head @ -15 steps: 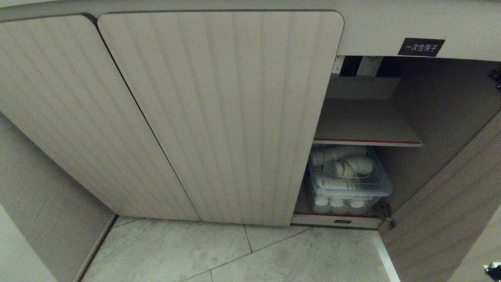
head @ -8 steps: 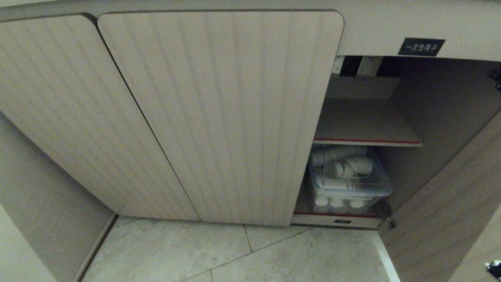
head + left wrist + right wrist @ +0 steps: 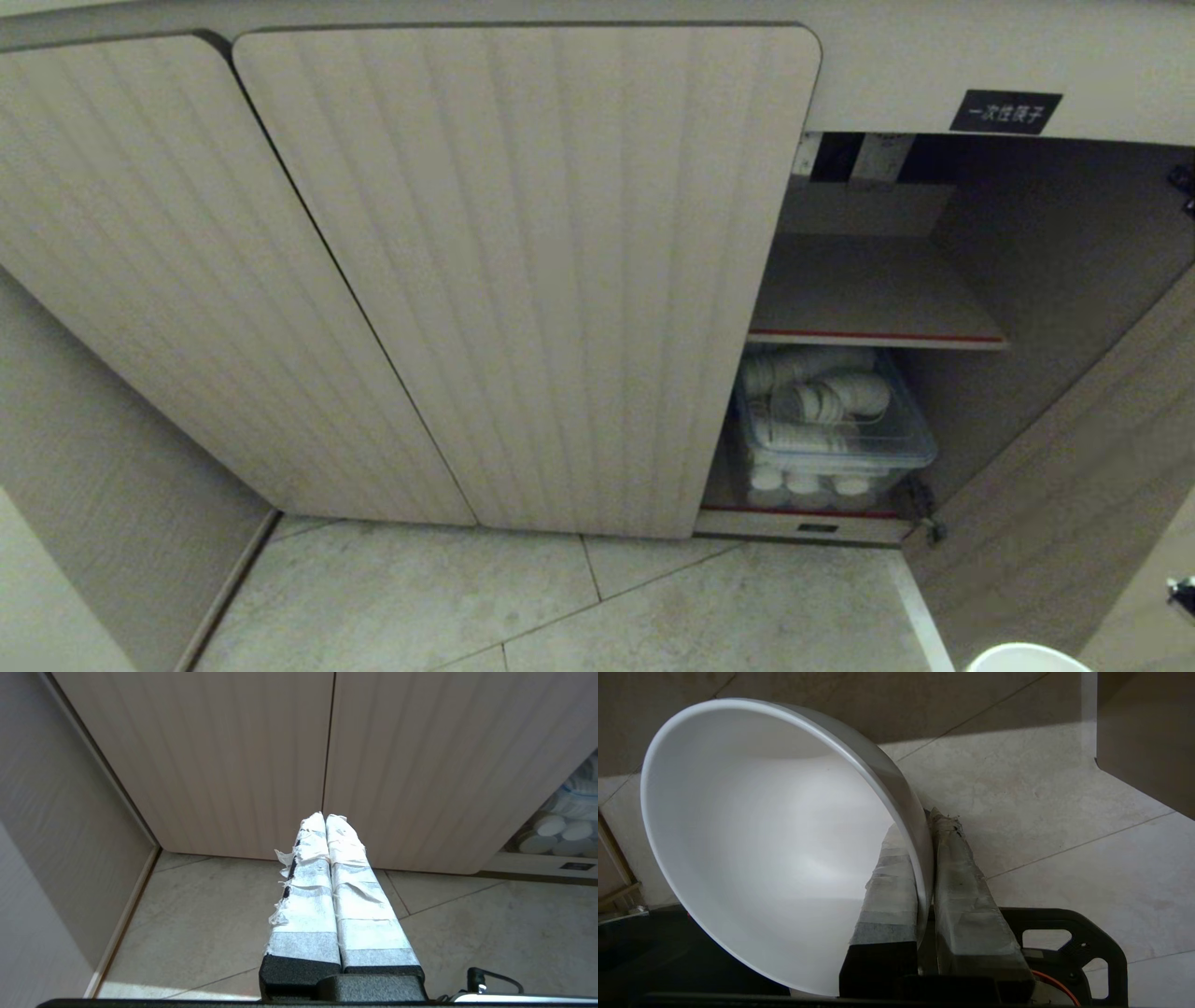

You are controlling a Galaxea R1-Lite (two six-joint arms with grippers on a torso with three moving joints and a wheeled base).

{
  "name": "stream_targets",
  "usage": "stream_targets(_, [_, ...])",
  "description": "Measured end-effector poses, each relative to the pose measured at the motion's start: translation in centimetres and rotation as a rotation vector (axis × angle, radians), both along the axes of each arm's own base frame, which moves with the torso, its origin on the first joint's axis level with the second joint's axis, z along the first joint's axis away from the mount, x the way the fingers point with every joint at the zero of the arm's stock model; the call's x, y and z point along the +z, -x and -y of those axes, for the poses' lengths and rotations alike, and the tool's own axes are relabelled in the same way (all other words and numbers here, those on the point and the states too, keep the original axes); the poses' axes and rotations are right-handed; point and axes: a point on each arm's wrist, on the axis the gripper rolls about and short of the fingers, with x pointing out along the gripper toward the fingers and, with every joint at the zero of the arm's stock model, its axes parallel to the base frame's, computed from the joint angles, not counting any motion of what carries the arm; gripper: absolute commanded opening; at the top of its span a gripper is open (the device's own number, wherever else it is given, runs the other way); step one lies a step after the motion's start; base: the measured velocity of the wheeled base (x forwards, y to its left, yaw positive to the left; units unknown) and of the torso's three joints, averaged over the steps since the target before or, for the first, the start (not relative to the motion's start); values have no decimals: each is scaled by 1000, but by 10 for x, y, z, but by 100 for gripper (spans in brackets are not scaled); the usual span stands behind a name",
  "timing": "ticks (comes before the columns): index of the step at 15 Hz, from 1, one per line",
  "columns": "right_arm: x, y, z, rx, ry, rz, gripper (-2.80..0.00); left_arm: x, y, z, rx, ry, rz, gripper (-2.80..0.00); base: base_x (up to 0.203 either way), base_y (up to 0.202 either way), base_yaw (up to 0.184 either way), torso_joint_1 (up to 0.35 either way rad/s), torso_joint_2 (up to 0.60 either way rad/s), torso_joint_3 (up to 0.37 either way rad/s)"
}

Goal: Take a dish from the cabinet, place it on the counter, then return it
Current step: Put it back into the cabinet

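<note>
The dish [image 3: 775, 849] is a glossy white bowl held on its side over the floor tiles. My right gripper [image 3: 924, 821] is shut on its wall, one finger inside and one outside. Only the dish's rim [image 3: 1027, 657] shows in the head view, at the bottom right, below the cabinet's open compartment. The beige ribbed cabinet [image 3: 523, 280] has its two left doors closed and its right door [image 3: 1074, 485] swung open. Its upper grey shelf [image 3: 868, 289] is bare. My left gripper [image 3: 325, 817] is shut on nothing, parked low before the closed doors. The counter is out of view.
A clear plastic box [image 3: 831, 429] of stacked white ribbed cups fills the lower shelf. A black label [image 3: 1005, 112] sits above the opening. The open door stands close on the right of the opening. A side wall [image 3: 112, 467] closes in on the left.
The dish's rim has come up into the bottom right corner of the head view, where it did not show before. The cabinet and the left gripper have not moved.
</note>
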Motion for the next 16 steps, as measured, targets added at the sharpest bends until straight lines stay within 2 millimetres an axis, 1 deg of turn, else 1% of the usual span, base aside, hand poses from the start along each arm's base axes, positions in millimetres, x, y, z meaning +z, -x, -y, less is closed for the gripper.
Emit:
stream_targets(2, [6, -7, -1, -17, -14, 9, -280, 0, 0, 0, 0, 0, 0, -280, 0, 0, 0, 0, 0, 0])
stream_targets(6, [19, -26, -4, -44, -34, 15, -280, 0, 0, 0, -1, 0, 0, -280, 0, 0, 0, 0, 0, 0])
stream_targets(10, [33, -54, -9, -101, -75, 12, -280, 0, 0, 0, 0, 0, 0, -280, 0, 0, 0, 0, 0, 0])
stream_targets(16, [48, -96, -15, -153, -114, 14, -280, 0, 0, 0, 0, 0, -1, -280, 0, 0, 0, 0, 0, 0])
